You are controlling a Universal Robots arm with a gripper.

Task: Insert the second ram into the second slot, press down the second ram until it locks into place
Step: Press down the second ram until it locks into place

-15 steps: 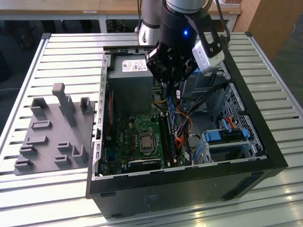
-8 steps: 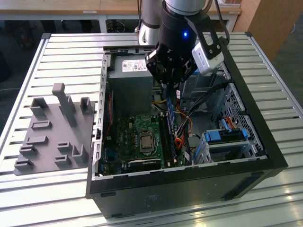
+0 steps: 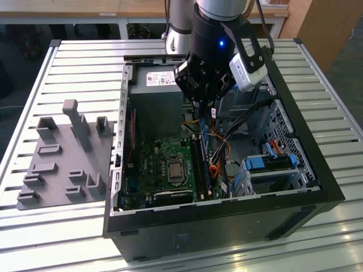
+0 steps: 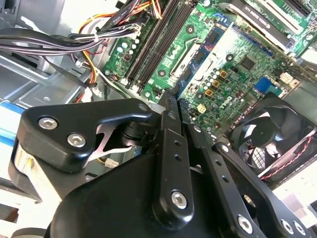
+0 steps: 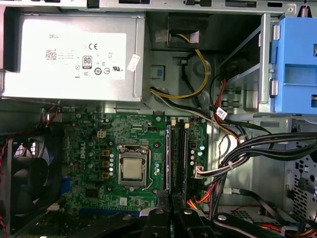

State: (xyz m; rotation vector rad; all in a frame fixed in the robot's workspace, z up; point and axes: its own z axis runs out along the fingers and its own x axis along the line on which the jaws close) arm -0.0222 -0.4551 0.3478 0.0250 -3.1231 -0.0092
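Gripper (image 3: pixel 202 106) is seen closed on the ram stick, fingers (image 4: pixel 168 129) together, poised above the slots (image 5: pixel 177 153). The ram (image 3: pixel 205 164) is judged not yet inserted, still held above the board. Locking is still to come, so pressing is judged not yet begun.

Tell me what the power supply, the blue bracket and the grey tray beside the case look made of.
Power supply: bare sheet metal, dull silver with folded edges. Bracket: plastic, judging by its even bright blue, moulded look. Tray: probably plastic, perhaps printed; matte grey throughout, blocky posts.
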